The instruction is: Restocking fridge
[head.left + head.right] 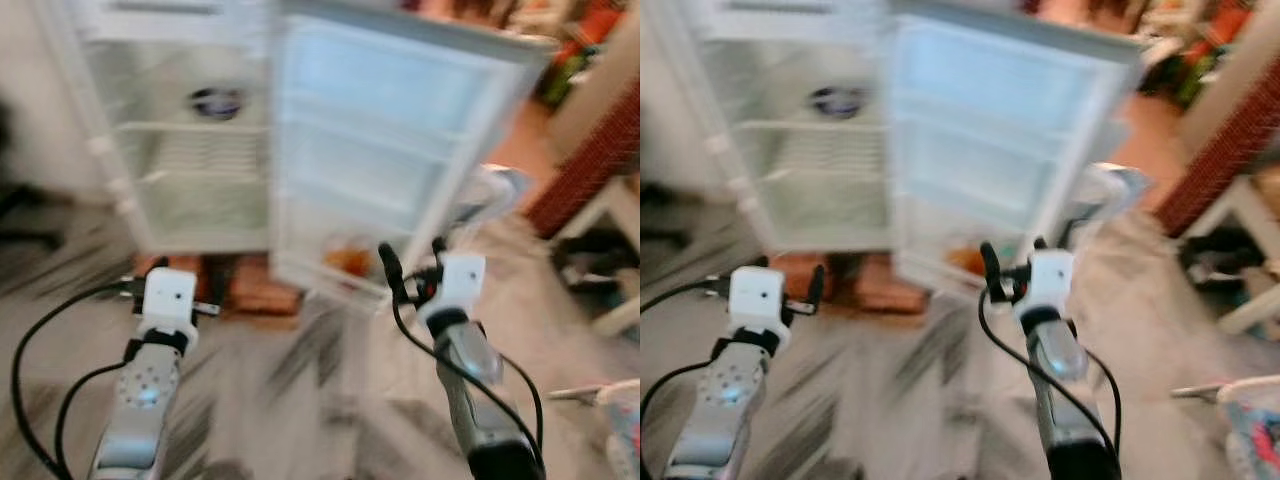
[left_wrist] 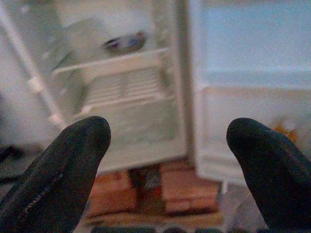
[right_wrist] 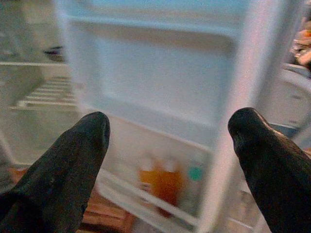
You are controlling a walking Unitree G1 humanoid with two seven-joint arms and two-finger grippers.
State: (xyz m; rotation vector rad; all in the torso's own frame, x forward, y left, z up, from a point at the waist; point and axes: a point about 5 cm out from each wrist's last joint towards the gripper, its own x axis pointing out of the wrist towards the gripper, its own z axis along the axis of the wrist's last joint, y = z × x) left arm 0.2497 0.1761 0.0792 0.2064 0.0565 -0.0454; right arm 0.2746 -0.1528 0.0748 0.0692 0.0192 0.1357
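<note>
The picture is blurred by motion. A white fridge stands open ahead, its door swung out toward me. A dark bowl sits on an upper shelf. Orange bottles stand in the door's bottom rack. My left gripper is raised in front of the fridge's lower compartment, open and holding nothing. My right gripper is open and bare too, held up before the door's bottom rack. Through the wrist views, wire shelves and the door racks look mostly bare.
The fridge rests on red bricks on a grey streaked floor. A red brick wall and a white furniture leg lie to the right. A pale basket-like thing sits at the lower right.
</note>
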